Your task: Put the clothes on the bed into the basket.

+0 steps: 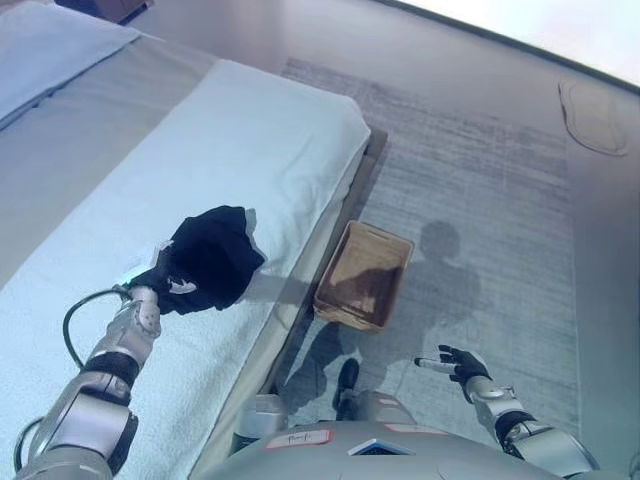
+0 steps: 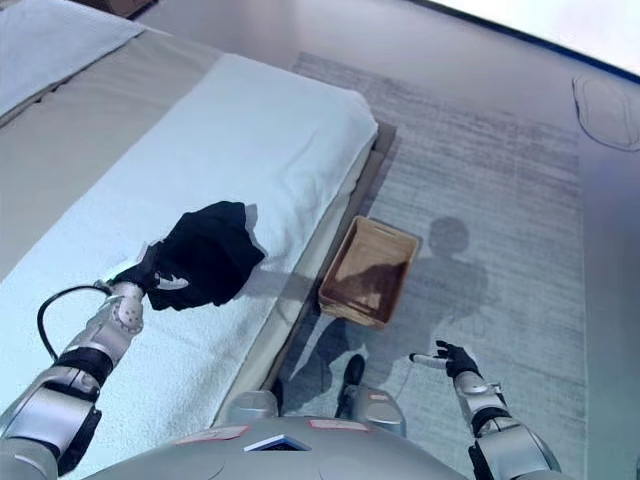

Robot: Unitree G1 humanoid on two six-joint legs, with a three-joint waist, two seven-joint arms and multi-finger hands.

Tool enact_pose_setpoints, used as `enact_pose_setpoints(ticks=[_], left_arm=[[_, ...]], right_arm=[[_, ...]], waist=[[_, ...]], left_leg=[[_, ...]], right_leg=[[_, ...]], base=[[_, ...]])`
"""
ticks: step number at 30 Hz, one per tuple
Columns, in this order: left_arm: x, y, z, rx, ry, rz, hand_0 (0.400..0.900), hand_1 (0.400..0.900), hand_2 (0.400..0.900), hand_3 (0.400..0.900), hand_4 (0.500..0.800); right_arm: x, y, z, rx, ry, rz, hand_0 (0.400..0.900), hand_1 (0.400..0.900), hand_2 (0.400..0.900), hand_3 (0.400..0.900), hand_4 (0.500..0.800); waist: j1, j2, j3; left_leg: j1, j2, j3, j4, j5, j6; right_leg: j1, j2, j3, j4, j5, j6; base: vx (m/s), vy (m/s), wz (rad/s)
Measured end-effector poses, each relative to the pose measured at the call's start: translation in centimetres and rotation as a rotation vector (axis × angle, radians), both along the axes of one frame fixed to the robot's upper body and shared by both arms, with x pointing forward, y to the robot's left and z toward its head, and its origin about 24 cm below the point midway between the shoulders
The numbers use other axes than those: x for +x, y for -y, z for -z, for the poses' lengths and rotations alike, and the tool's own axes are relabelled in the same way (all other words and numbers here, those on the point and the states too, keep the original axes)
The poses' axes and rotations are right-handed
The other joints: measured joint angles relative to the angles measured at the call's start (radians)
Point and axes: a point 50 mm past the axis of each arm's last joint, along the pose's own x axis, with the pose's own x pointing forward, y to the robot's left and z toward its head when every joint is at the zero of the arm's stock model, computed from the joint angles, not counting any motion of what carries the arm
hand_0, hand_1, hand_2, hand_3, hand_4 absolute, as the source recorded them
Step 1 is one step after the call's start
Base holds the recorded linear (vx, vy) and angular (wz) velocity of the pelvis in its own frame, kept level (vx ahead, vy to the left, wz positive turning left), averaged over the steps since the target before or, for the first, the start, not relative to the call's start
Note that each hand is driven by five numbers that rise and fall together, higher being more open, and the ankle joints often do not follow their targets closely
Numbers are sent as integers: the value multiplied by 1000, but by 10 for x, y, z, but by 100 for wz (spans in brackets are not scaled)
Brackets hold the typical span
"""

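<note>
1. The long bed [image 1: 250, 140] with a white textured cover runs from the upper left toward the lower middle of the view; a grey sheet strip lies along its far left side, and a pale pillow [image 1: 50, 45] sits at its top left corner.
2. A grey, streaked rectangular rug [image 1: 480, 190] covers the floor to the right of the bed, with its near long edge tucked against the bed's right side.
3. A flat, pale oval mat [image 1: 595, 118] lies on the floor beyond the rug's top right corner.
4. The open brown woven rectangular basket [image 1: 364, 276] stands on the rug just beside the bed's right edge, near the bed's lower half; nothing shows inside it.
5. A crumpled black garment [image 1: 210, 258] sits bunched above the white cover, close to the bed's right edge and well apart from the basket.
6. The left hand [image 1: 160, 283] is at the garment's lower left side with its fingers spread against the cloth.
7. The right hand [image 1: 458, 365] hovers over the rug, below and to the right of the basket, with fingers spread and holding nothing.
</note>
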Motion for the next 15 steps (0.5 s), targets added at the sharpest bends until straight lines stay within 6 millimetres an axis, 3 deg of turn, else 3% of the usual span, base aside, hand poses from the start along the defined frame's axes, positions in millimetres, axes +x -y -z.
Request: enact_pose_setpoints(ticks=[3, 5, 8, 12, 15], left_arm=[[19, -2, -19, 29, 44, 7, 900, 900, 900, 900, 800], [36, -6, -36, 87, 53, 13, 900, 900, 900, 900, 800], [53, -14, -61, 126, 88, -5, 900, 900, 900, 900, 800], [61, -27, -84, 158, 111, -45, 900, 900, 900, 900, 800], [61, -35, -91, 172, 102, -69, 900, 900, 900, 900, 800]], right_arm=[[-2, 11, -2, -1, 0, 95, 900, 900, 900, 900, 800], [3, 26, -9, -31, 10, 148, 900, 900, 900, 900, 800], [-10, 60, -21, -66, 26, 268, 900, 900, 900, 900, 800], [-55, 106, -38, -162, -26, 441, 900, 900, 900, 900, 800], [-88, 111, -37, -179, -96, 503, 900, 900, 900, 900, 800]], waist=[[-16, -20, 15], [-24, -32, 32], [-61, -51, 57], [-98, -79, 93], [-115, -106, 110]], left_leg=[[-54, -4, 7, 6, 4, 1], [-104, -10, -1, 17, 6, 4], [-157, -14, 0, 23, 6, 4], [-190, -11, 18, 18, 6, 4], [-199, -8, 33, 1, 6, 3]], right_leg=[[-53, -3, 4, 0, 15, -4], [-94, -11, 0, 1, 22, 1], [-148, -13, 5, 1, 37, 1], [-193, -7, 26, 1, 56, -2], [-217, 1, 46, 1, 61, 1]], base=[[-23, 71, -5], [-1, 68, -10], [23, 71, -13], [30, 77, -18], [62, 63, -18]])
